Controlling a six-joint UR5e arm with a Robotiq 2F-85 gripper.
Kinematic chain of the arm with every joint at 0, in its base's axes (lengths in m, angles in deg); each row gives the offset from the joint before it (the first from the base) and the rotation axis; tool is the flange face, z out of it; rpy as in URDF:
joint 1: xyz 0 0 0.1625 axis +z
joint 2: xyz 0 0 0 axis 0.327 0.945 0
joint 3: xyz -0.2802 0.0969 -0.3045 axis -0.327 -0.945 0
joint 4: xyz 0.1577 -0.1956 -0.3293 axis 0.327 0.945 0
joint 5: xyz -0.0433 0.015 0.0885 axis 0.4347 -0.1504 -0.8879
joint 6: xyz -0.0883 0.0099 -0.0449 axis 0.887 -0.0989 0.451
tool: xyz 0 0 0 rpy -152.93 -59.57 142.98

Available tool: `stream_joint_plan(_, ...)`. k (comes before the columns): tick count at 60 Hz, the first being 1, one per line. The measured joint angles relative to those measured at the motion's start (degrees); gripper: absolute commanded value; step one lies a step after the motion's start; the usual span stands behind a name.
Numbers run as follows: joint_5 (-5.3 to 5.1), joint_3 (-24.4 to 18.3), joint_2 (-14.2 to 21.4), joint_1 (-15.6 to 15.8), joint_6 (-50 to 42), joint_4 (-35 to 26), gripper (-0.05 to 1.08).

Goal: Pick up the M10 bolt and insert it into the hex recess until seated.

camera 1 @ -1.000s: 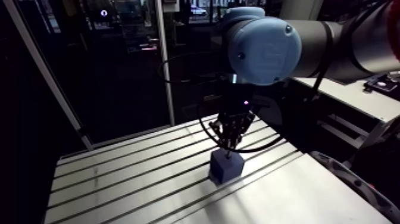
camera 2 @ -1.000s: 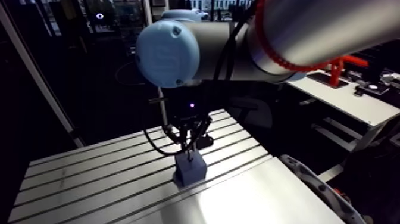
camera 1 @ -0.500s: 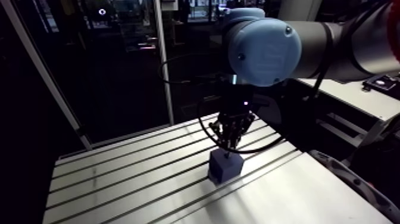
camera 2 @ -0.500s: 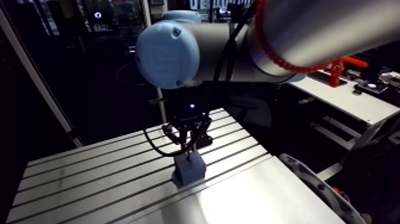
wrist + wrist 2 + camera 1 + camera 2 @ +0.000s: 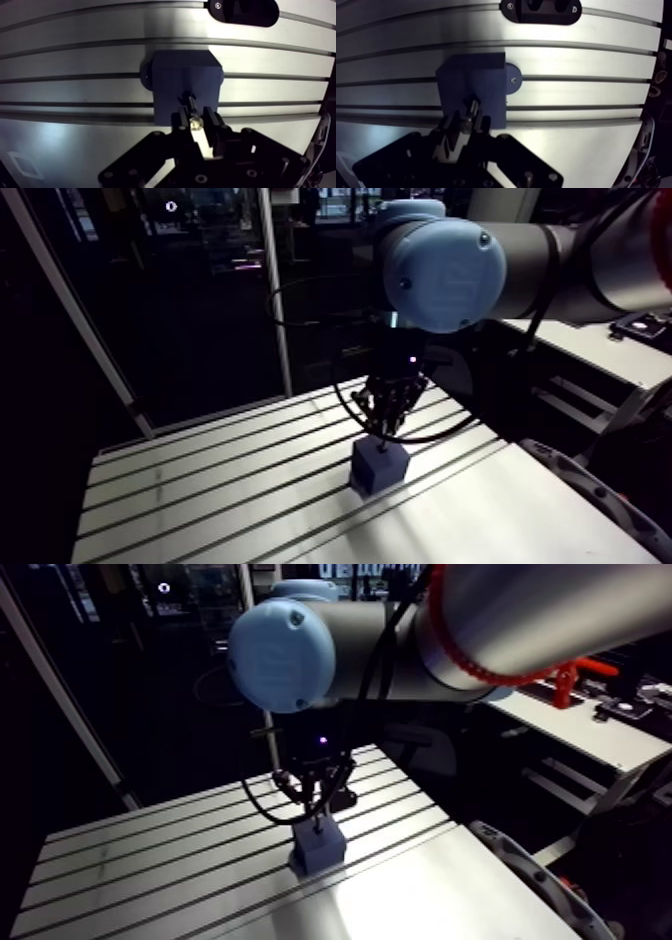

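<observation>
Bolt poised above the block

Your gripper (image 5: 195, 120) is clamped on the bolt (image 5: 191, 105), tip at the block's (image 5: 172, 75) recess (image 5: 188, 93): hold it plumb, press down gently until seated.

You are looking at a slotted aluminium table (image 5: 200, 488) whose dark grooves are running side by side across it, while a bright patch of light (image 5: 60, 140) is glaring off its surface amid dim surroundings.
</observation>
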Motion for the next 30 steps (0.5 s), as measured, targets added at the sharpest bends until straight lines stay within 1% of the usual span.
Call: stream_joint_plan(30,-0.02,-0.33,-0.84,0.08,-0.07,0.02,1.04)
